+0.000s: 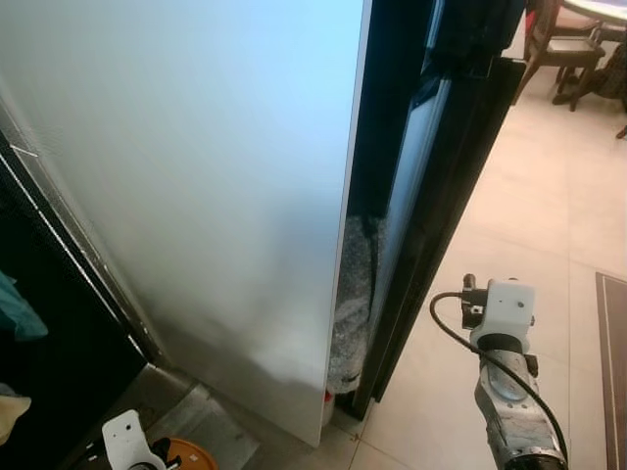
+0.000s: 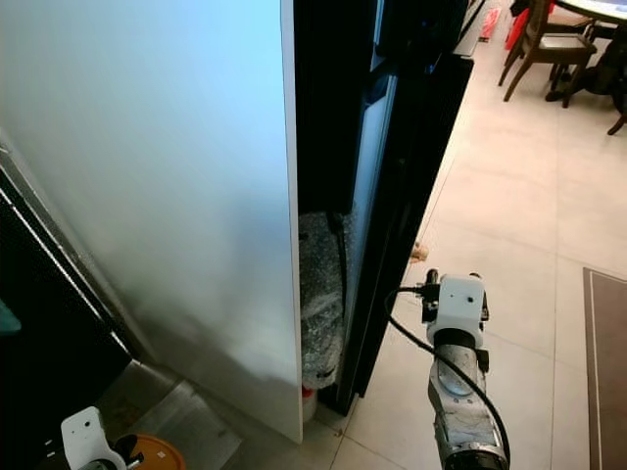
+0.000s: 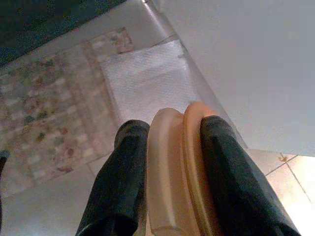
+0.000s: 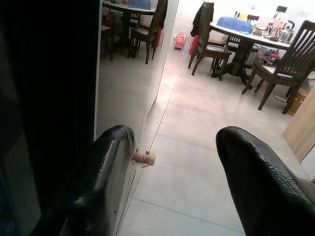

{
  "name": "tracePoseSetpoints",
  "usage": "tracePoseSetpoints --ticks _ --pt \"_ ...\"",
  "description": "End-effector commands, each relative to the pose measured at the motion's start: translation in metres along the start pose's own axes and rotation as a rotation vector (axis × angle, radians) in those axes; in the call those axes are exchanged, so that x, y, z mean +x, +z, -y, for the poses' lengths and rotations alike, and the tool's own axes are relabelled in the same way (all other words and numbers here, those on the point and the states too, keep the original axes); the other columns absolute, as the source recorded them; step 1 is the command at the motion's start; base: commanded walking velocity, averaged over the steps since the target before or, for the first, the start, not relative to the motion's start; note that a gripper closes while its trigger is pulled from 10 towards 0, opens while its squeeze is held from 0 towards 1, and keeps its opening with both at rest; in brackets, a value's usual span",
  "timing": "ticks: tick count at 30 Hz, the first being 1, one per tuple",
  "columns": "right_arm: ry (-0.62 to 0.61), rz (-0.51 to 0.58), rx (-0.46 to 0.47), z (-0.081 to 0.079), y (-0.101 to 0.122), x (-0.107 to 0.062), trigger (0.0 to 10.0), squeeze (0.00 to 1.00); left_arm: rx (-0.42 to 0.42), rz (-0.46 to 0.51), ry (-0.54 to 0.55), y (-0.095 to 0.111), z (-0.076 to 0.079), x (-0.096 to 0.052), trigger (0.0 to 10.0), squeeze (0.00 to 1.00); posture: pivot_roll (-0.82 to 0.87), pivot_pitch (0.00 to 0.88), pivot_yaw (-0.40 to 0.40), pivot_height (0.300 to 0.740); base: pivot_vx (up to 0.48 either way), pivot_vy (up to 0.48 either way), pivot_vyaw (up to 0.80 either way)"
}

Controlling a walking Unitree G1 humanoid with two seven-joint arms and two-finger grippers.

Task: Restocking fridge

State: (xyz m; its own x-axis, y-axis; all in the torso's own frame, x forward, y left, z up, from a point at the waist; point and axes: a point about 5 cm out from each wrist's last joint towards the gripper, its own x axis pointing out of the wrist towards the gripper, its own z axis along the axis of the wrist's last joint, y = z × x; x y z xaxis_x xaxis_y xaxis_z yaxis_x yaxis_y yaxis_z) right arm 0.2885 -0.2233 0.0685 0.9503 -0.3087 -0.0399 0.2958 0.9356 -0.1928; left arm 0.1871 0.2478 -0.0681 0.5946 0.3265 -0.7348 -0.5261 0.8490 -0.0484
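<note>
A tall white fridge panel [image 1: 196, 196] stands right in front of me, with a black glossy door [image 1: 431, 196] ajar along its right edge. My left gripper [image 3: 170, 128] is low at my left, shut on a round orange and beige container [image 3: 179, 162]; its orange rim [image 1: 186, 455] shows at the bottom of the left eye view. My right arm [image 1: 505, 382] reaches forward, low and right of the black door. In the right wrist view the right gripper [image 4: 172, 142] is open with nothing between its fingers, beside the dark door face [image 4: 49, 98].
Bubble wrap [image 1: 353, 304] fills the gap between the white panel and the black door. Beige floor tiles [image 1: 549, 225] spread to the right, with a dark rug edge [image 1: 612, 362]. A dining table [image 4: 246, 29] with wooden chairs [image 4: 285, 64] stands farther off. A small orange object [image 4: 143, 157] lies on the floor.
</note>
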Motion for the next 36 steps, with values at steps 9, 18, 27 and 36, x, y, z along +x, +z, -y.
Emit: tracePoseSetpoints --ticks 9,18,27,36 --pt "0.017 0.013 -0.003 -0.002 0.003 0.002 10.0 0.00 0.011 -0.001 -0.002 -0.002 0.001 -0.001 10.0 0.00 -0.12 0.000 -0.019 0.740 0.224 0.000 0.00" --pt "0.026 0.006 -0.005 -0.004 0.001 -0.001 10.0 0.00 0.007 -0.001 0.001 -0.004 -0.001 -0.001 10.0 0.00 -0.12 0.000 -0.021 0.740 0.000 0.000 0.00" --pt "0.030 0.002 -0.005 -0.005 0.000 -0.002 10.0 0.00 0.007 -0.003 0.003 -0.005 -0.001 -0.001 10.0 0.00 -0.12 0.000 -0.022 0.740 0.000 0.000 0.00" --pt "0.073 -0.002 -0.022 -0.010 -0.003 -0.017 10.0 0.00 0.010 -0.010 0.000 -0.007 -0.003 -0.002 10.0 0.00 -0.12 0.000 -0.030 0.740 0.000 0.000 0.00"
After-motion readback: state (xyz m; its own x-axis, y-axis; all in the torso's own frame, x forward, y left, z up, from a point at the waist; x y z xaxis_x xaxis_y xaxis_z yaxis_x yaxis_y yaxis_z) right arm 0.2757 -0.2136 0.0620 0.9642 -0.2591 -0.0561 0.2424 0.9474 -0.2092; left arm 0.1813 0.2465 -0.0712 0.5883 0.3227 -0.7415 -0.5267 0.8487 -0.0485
